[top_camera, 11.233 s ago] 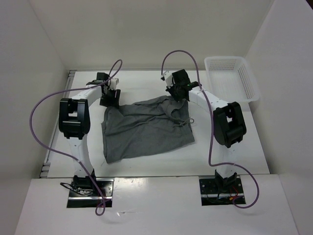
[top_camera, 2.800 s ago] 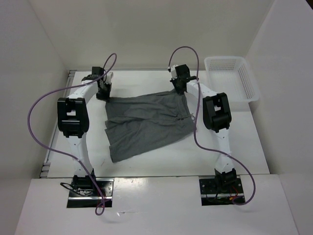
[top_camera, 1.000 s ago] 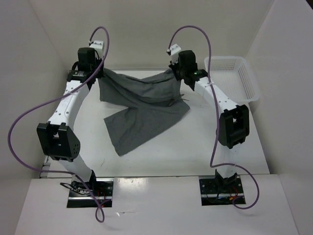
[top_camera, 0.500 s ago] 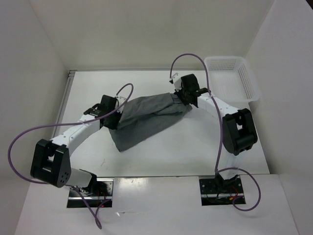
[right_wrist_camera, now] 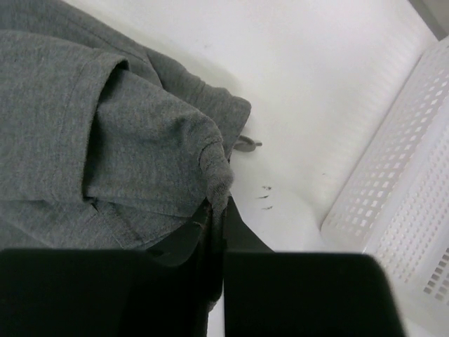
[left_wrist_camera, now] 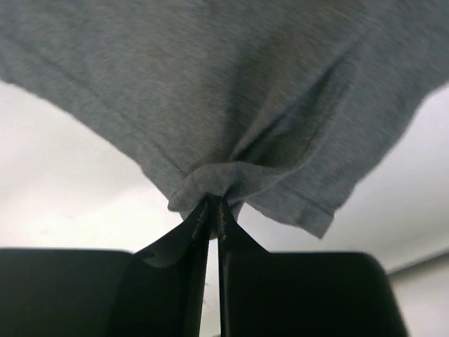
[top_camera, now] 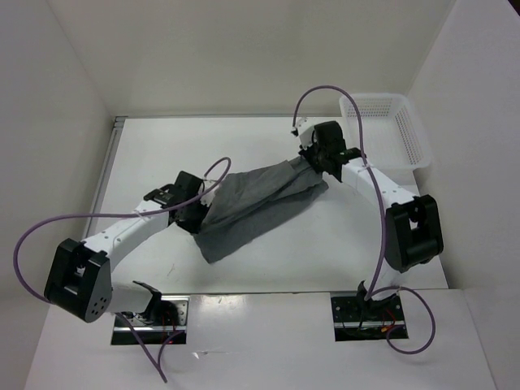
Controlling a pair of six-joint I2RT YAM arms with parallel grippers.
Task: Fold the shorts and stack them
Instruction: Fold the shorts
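The grey shorts (top_camera: 256, 199) lie on the white counter (top_camera: 284, 252) near its middle, folded over into a long band that runs on a slant from the near left to the far right. The band is narrower at its far right end and broadens toward the near left, where one corner reaches out toward the near edge. The left hand (top_camera: 195, 213) sits low at the near left end of the cloth; in its wrist view the two fingers are clenched nearly together on a small bunched fold of the fabric's hem, and the cloth fans out from that pinch. The right hand (top_camera: 313, 158) is at the far right end, its fingers pressed together on a gathered lump of the cloth, which is doubled over itself there. A short bit of drawstring (right_wrist_camera: 245, 145) pokes out from under the fabric onto the bare counter just beside that grip. The white mesh basket (top_camera: 406, 134) stands at the far right corner of the counter, apart from the shorts, and nothing can be seen in it. Purple cables (top_camera: 49, 223) loop from both arms.
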